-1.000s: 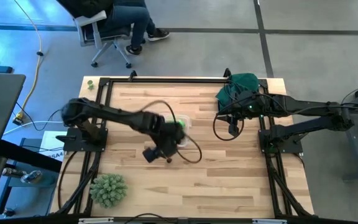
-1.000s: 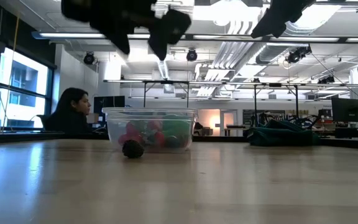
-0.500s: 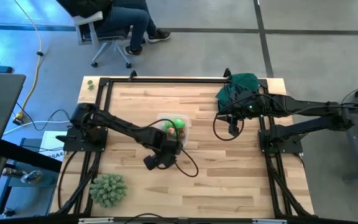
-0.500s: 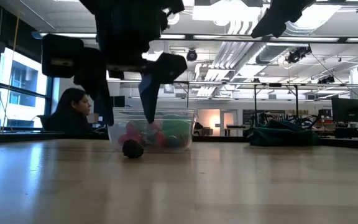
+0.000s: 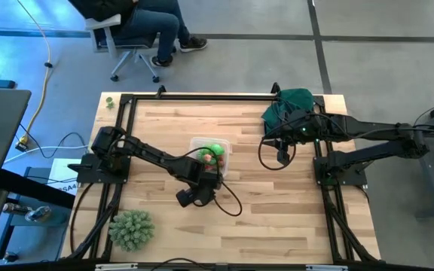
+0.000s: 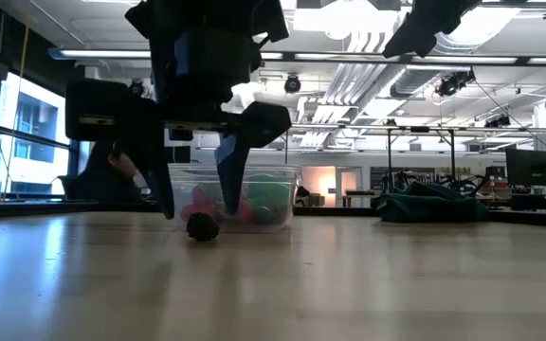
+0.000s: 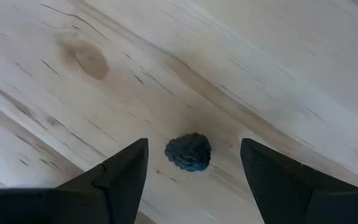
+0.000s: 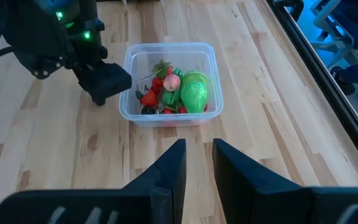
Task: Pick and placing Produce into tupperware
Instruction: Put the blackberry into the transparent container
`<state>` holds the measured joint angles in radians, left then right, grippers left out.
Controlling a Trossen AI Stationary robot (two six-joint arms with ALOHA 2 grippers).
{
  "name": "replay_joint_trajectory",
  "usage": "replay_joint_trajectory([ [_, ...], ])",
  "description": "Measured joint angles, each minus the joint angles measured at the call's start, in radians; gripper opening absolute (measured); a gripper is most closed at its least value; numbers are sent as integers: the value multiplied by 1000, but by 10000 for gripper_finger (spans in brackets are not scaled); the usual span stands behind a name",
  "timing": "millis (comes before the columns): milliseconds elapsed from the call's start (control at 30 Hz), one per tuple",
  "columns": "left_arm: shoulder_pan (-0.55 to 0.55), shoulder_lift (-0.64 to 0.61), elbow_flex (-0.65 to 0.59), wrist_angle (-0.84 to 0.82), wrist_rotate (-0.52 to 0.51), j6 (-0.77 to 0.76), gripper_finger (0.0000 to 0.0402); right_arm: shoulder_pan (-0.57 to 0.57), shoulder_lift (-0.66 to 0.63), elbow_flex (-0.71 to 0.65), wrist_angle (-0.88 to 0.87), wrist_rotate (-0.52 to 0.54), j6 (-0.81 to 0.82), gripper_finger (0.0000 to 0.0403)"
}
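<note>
The tupperware (image 5: pixel 210 156) is a clear box with red, green and pink produce (image 8: pixel 180 91) inside. It stands mid-table. One dark, knobbly berry (image 7: pixel 188 151) lies on the bare wood just in front of the box's near wall (image 6: pixel 202 227). My left gripper (image 6: pixel 198 212) points down over the berry. It is open, with one finger on either side of the berry, touching nothing. In the high view the left gripper (image 5: pixel 197 193) hides the berry. My right gripper (image 8: pixel 197 144) hangs high at the right (image 5: pixel 282 156), with a narrow empty gap between its fingers.
A dark green cloth (image 5: pixel 292 105) lies at the far right corner. A spiky pale-green ball (image 5: pixel 132 228) sits at the near left. Black frame rails (image 5: pixel 123 135) run along the table's sides. A person sits on a chair (image 5: pixel 130 34) beyond the far edge.
My left gripper has come down from well above the box to just over the table. It has tipped more steeply downward and now stands astride the dark berry. Its fingers have stayed spread. The berry and the tupperware have not moved.
</note>
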<state>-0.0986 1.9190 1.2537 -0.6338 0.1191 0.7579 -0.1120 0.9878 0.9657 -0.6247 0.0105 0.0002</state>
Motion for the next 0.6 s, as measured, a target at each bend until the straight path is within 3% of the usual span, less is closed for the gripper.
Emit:
replay_joint_trajectory([
  [600,1,0,-33,40,-2,-29,244,0,0,0,0,0,0,68],
])
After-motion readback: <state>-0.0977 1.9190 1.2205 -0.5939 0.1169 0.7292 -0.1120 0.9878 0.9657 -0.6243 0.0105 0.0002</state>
